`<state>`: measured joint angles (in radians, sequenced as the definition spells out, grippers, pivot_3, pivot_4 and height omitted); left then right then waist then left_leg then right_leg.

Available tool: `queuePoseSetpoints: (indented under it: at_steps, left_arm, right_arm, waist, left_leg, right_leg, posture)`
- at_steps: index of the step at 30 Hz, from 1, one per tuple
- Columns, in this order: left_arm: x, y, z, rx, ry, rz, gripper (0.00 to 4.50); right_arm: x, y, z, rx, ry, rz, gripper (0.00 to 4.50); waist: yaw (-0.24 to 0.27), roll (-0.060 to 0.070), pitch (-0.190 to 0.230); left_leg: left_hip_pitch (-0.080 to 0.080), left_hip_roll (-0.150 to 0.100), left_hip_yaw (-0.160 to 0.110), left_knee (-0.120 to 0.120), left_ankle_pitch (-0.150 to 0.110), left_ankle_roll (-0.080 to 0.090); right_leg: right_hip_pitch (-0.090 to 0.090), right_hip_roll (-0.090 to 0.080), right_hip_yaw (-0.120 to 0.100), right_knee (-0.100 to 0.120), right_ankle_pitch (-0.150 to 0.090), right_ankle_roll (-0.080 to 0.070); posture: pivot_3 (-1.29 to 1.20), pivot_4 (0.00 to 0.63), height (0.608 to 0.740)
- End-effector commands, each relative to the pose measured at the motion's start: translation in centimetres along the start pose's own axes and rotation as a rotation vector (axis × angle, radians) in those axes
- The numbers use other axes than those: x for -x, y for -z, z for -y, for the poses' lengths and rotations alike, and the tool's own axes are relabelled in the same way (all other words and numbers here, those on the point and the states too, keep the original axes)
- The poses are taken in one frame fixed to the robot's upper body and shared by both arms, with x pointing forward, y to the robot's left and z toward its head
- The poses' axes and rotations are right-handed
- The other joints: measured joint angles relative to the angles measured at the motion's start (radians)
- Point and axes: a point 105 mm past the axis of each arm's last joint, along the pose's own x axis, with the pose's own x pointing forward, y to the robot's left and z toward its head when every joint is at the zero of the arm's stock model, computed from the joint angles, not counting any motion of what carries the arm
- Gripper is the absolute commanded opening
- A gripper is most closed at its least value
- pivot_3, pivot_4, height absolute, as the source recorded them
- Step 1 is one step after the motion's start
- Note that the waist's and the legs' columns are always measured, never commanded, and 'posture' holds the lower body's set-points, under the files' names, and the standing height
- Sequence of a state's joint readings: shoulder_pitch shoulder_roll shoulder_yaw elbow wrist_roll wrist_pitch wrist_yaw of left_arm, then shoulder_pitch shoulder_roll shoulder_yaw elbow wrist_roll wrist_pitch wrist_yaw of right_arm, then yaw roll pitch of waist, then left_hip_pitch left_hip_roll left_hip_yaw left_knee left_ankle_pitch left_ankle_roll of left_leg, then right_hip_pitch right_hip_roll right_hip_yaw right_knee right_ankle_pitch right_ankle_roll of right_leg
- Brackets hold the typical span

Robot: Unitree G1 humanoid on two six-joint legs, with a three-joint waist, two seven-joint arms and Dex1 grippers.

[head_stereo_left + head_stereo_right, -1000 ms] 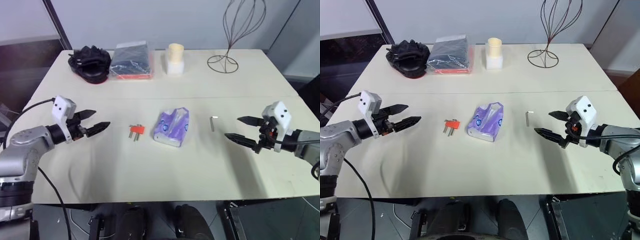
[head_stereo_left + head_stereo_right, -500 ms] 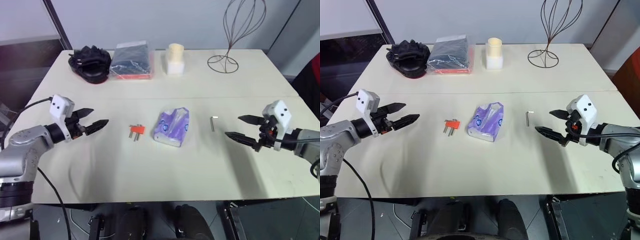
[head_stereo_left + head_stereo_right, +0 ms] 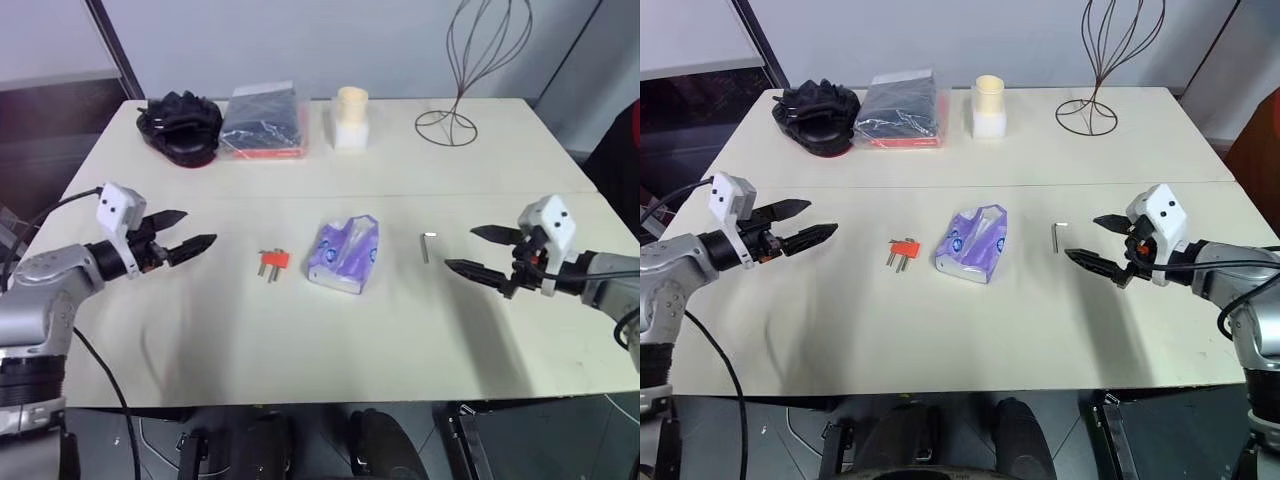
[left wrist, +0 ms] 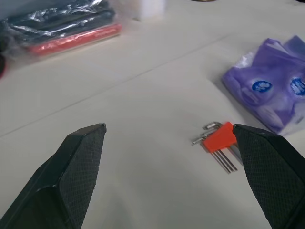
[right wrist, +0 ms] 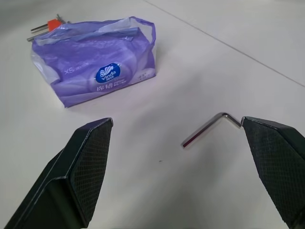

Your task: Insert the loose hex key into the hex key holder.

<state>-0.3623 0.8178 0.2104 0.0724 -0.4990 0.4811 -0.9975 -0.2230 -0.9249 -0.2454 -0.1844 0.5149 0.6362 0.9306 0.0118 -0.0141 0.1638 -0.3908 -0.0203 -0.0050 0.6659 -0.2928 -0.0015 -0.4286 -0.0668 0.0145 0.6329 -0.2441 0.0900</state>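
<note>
Left eye view: both arms hover over the table's front half, barely shifted from a second ago. Left gripper and right gripper gape wide, empty. Loose hex key and hex key holder lie untouched mid-table, the purple packet between them; insertion not begun.

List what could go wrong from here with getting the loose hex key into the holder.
1. The loose hex key is thin and lies flat on the table; the open right gripper, beside it, may slip off or push it away.
2. The hex key holder is small and lies unheld; the open left gripper is well short of it, and it may slide during insertion.
3. The purple tissue packet lies between key and holder and could get knocked.
</note>
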Motion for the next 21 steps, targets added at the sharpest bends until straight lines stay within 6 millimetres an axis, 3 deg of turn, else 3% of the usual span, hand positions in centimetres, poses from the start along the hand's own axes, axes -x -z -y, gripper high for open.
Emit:
queuePoseSetpoints:
  at_steps: [1, 8, 12, 21]
  left_arm:
    - [-0.8, -1.1, 1.7, -0.139, 0.18, -0.036, 4.45]
    - [-3.4, -1.9, 2.7, -0.228, 0.367, -0.064, 4.45]
    - [-5.1, -2.4, 2.6, -0.253, 0.38, -0.039, 4.45]
    - [-5.4, -2.0, 2.9, -0.224, 0.351, -0.004, 4.45]
  right_arm:
    - [-0.2, -2.2, -1.2, 0.083, -0.067, 0.02, 4.5]
    - [-3.0, -4.3, -6.2, 0.172, -0.293, 0.053, 4.5]
    - [-6.2, -4.4, -10.3, 0.224, -0.395, 0.108, 4.5]
    - [-10.2, -3.3, -12.4, 0.241, -0.389, 0.109, 4.5]
  waist:
    - [0.0, 0.0, 0.0]
    - [-0.003, 0.0, 0.0]
    - [-0.005, 0.0, 0.0]
    - [-0.005, -0.001, 0.0]
  left_leg:
    - [0.0, 0.0, 0.0, 0.0, 0.0, 0.0]
    - [0.0, 0.0, 0.0, 0.0, 0.0, 0.0]
    - [0.0, 0.0, 0.0, 0.001, 0.0, 0.0]
    - [-0.001, -0.001, 0.0, 0.003, 0.0, 0.001]
  right_leg:
    - [0.0, 0.0, 0.0, 0.0, 0.0, 0.0]
    - [0.0, 0.001, 0.0, 0.0, 0.0, 0.0]
    - [0.0, 0.003, -0.001, 0.0, 0.0, 0.0]
    - [0.0, 0.004, -0.002, 0.001, 0.0, 0.001]
  posture:
    - [0.0, 0.15, 0.74]
    - [0.0, 0.15, 0.74]
    - [0.0, 0.15, 0.74]
    - [0.0, 0.15, 0.74]
